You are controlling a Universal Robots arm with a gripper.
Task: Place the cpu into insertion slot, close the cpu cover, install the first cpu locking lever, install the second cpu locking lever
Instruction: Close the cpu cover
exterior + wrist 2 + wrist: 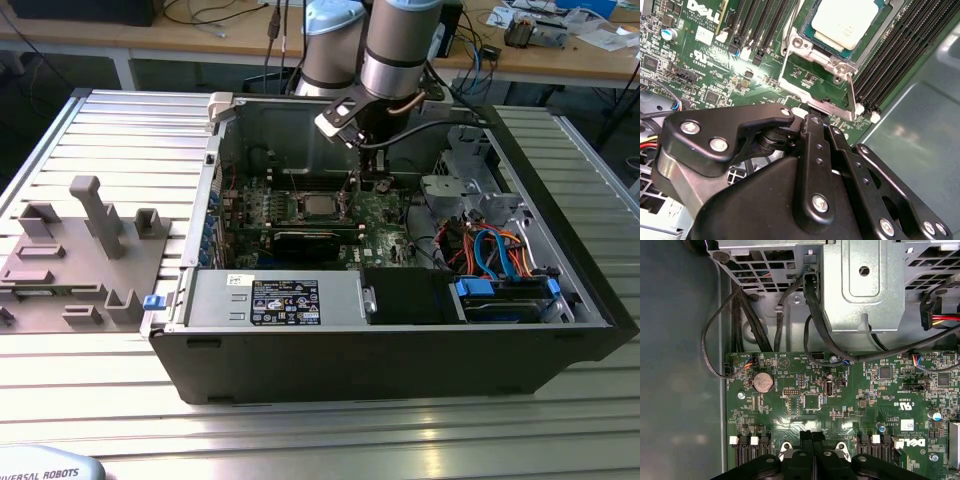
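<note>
I'm holding the gripper [812, 118], jaws together, at the cpu's [320, 205] exterior-view two o'clock, risking skidding off the cover [805, 46].

A robotics lab: slotted aluminium table [120, 125], cable-strewn wooden benches [200, 42].

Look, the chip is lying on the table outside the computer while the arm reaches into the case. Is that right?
No. The cpu sits on the green board inside the case, not on the table, as the second wrist view shows. The arm does reach into the case.
</note>
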